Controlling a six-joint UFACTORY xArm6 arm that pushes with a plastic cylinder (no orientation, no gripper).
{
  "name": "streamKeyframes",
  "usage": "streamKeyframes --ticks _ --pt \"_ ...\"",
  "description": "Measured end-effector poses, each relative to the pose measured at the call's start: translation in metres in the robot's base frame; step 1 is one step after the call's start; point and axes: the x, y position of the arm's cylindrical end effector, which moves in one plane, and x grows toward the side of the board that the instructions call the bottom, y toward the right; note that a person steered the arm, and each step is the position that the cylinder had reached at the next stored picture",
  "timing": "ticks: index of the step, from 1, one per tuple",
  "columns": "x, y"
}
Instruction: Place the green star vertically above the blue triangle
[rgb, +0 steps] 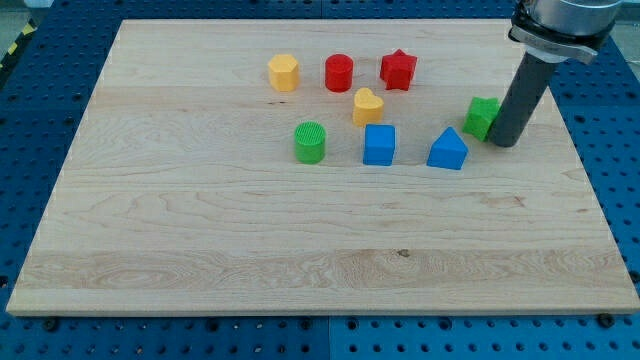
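The green star (482, 117) lies on the wooden board at the view's right, up and to the right of the blue triangle (448, 150). My tip (505, 142) stands right beside the green star's right side, touching or almost touching it. The blue triangle sits a short way down-left of my tip, apart from it.
A blue cube (379, 145) and a green cylinder (310, 142) lie left of the triangle. A yellow heart (367, 106) sits above the cube. A yellow hexagon (284, 73), red cylinder (339, 73) and red star (398, 69) form a row near the top. The board's right edge (590, 180) is close.
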Motion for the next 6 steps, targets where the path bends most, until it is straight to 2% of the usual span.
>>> streamKeyframes --ticks 2,4,6 --pt "-0.012 0.001" --pt "-0.015 0.050" --pt "-0.032 0.042"
